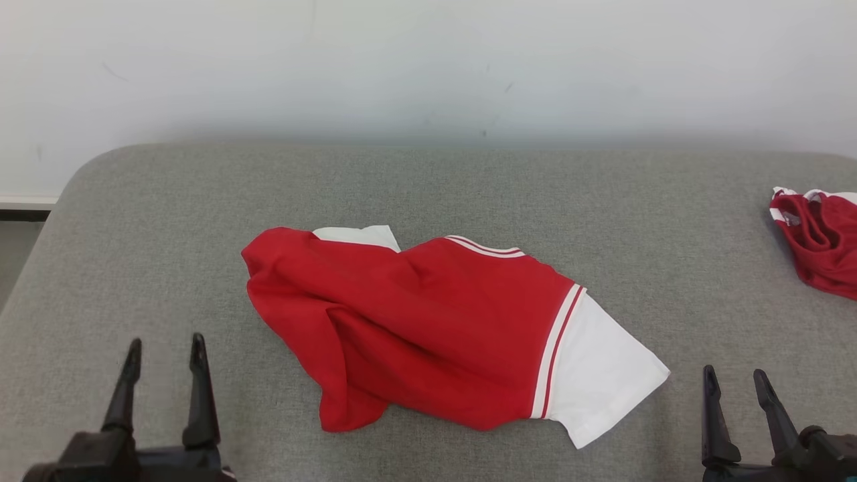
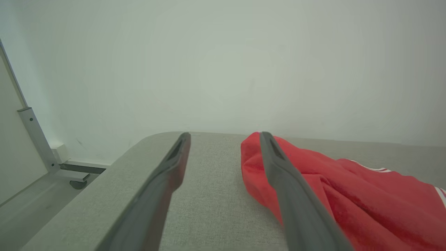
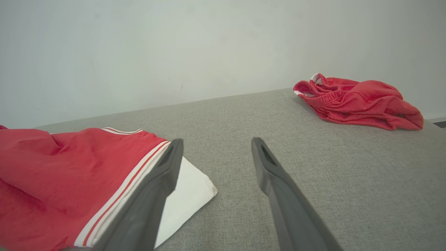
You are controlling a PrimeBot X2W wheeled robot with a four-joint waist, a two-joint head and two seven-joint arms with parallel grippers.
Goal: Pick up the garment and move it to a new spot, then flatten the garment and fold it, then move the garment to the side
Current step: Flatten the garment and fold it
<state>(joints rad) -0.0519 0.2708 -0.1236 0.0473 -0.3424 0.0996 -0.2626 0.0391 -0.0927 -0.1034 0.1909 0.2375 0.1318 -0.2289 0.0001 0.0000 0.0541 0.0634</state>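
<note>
Head view shows you the garment (image 1: 428,328), a red top with white sleeves and red-and-white trim, lying crumpled near the middle of the grey tabletop (image 1: 428,181). One white sleeve (image 1: 602,375) points toward your right and the near edge; a bit of the other peeks out at the far side. The red body bunches into folds on your left.

Your left gripper (image 1: 167,339) sits at the lower left, jaws apart and empty, just short of the garment's left edge. In the left wrist view the red cloth lies behind the right-hand finger and bare fabric surface lies between the two.

Your right gripper (image 1: 734,370) sits at the lower right, jaws also apart and holding nothing, near the tip of the white sleeve but clear of it.

There is open surface all round the garment: a broad strip behind it up to the wall (image 1: 428,67), a wide bare stretch to its right, and more on the left out to the rounded corner. A second red piece (image 1: 820,244) lies bunched at the far right edge, well apart from the garment. Past the left corner, the left wrist view shows a metal frame leg (image 2: 35,139) on the floor.
</note>
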